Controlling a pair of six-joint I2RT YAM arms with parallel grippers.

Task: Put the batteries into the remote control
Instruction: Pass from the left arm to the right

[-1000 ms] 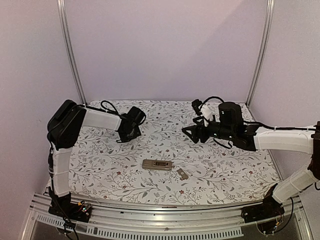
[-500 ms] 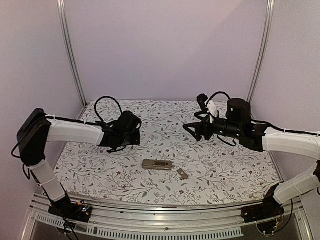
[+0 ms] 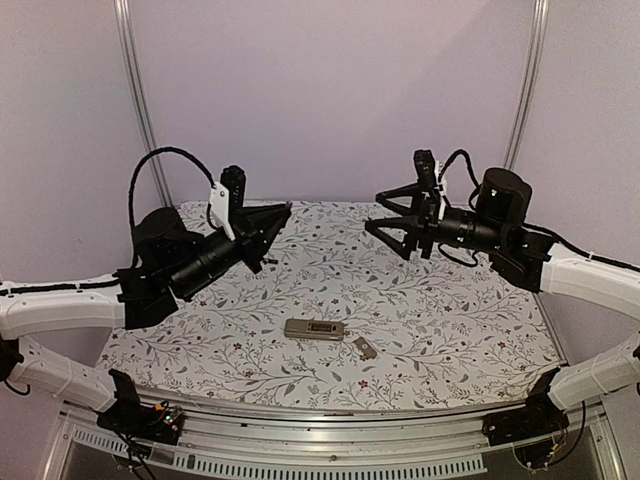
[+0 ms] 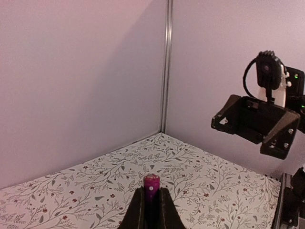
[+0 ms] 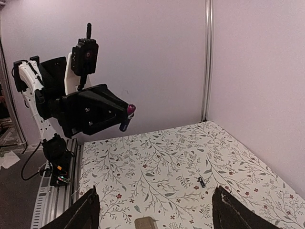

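Mostly hidden between the closed fingers point(image 4: 137, 212) of the left pincer point(image 3: 283, 210), a slim dark cylindrical battery point(image 4: 151, 183) shows its magenta tip and part of its body, high above the floral-patterned tabletop point(image 3: 450, 330) inside pale lilac walls point(image 3: 330, 90). Well beneath both pincers, the slim tan-grey rectangular remote control point(image 3: 315, 328) lies flat, its recess hard to make out, a small flat grey cover piece point(image 3: 365, 348) just right of it. The right pincer point(image 3: 375, 211) gapes wide, holding nothing.
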